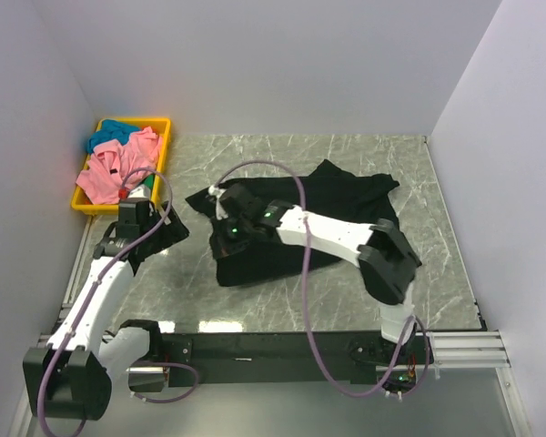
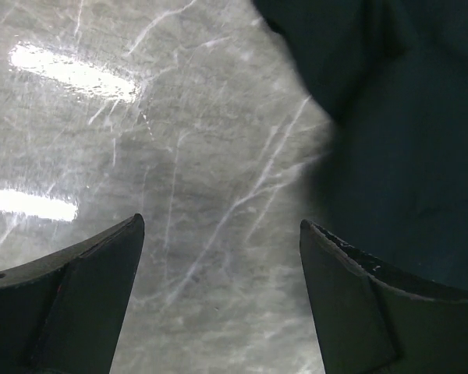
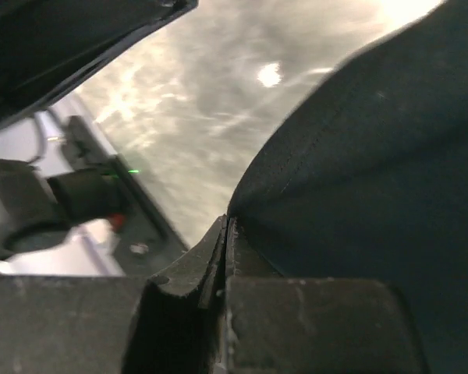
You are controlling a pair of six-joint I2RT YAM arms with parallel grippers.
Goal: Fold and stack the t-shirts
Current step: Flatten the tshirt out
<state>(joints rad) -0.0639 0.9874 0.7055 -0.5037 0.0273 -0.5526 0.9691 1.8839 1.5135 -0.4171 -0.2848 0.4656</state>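
Lab enclosure: plain white walls [image 1: 273, 64], marble tabletop [image 1: 364, 155]

The top external camera looks down from high behind the arm bases [image 1: 141, 350], taking in the whole grey marble-patterned tabletop [image 1: 282, 150]. The left wrist camera faces down at a slant, close over that marble, at the edge of the black fabric t-shirt [image 2: 405, 156] — the right wrist camera sits almost against the same shirt.
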